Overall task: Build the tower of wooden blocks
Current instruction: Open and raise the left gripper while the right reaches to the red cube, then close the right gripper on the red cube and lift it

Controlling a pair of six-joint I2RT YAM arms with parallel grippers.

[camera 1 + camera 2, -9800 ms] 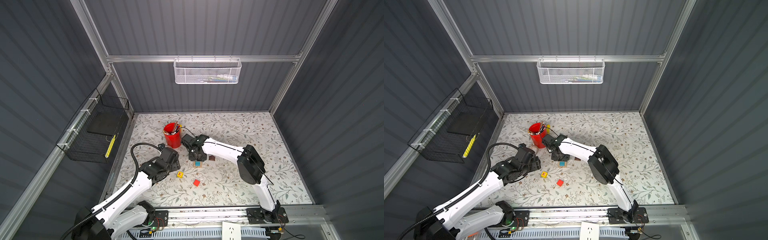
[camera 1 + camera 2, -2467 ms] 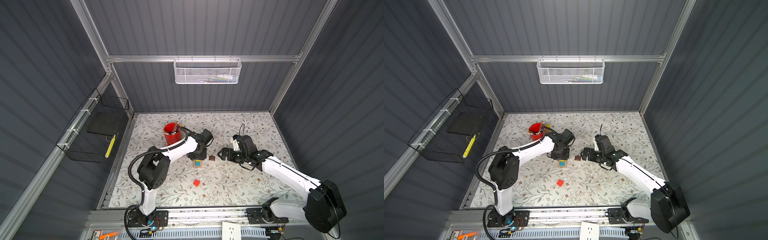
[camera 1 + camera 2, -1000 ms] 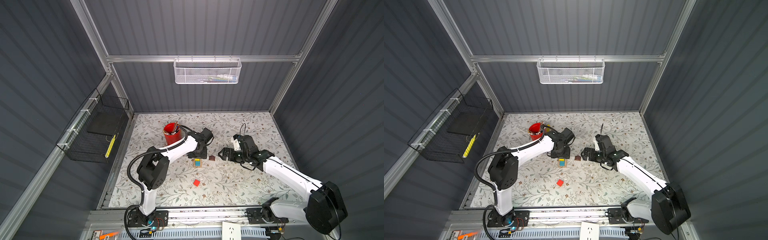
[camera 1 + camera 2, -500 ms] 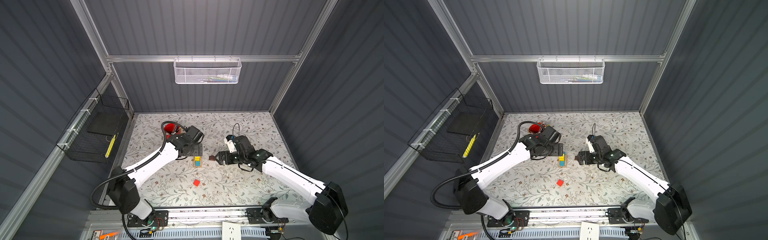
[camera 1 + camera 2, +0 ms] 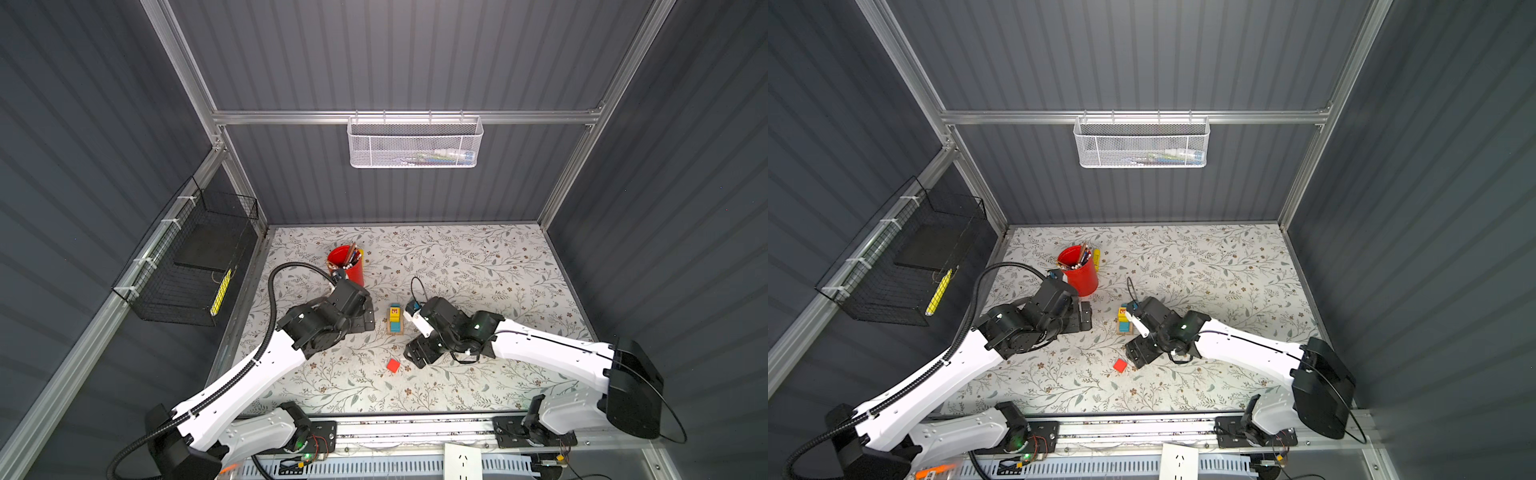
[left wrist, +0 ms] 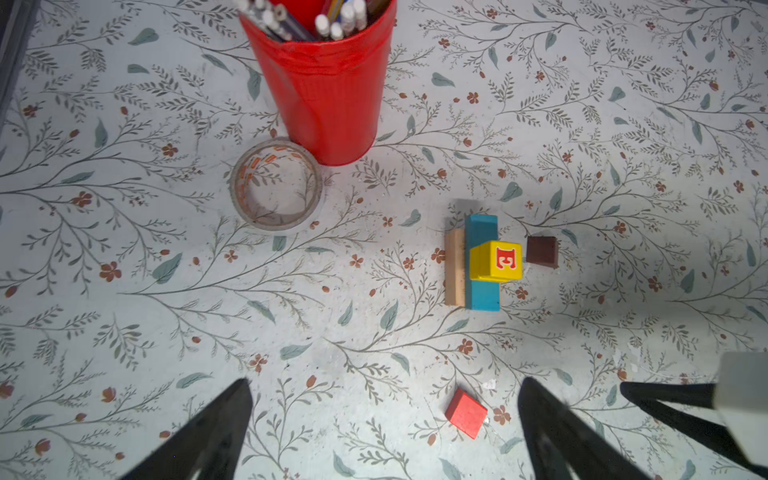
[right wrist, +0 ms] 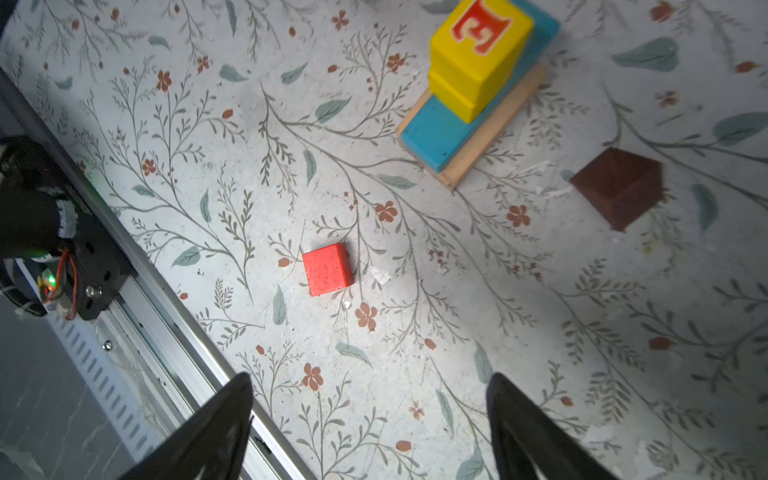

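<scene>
looking at the red cube (image 7: 328, 269), i think it is light, hard and smooth, like all wood blocks. it will not squash. the best place to grab it is on two flat sides that face away from each other, not on the corners. it lies flat on the table (image 7: 415, 311), alone, apart from the tower (image 5: 395, 319) and near the right gripper (image 7: 370, 376). it has no long side.

the blue plank (image 6: 482, 226) lies flat on a tan plank (image 6: 454, 266). both are long the same way, and in a top view they run from the back wall toward the front rail. two yellow cubes (image 7: 478, 54) stand on the blue one, letter facing up. the brown roof piece (image 7: 619, 187) sits just beside the tower, pointy side up.

the right gripper's fingers are wide apart with nothing in them. the left gripper (image 6: 384, 381) is the same. a bump could tip the tower.
</scene>
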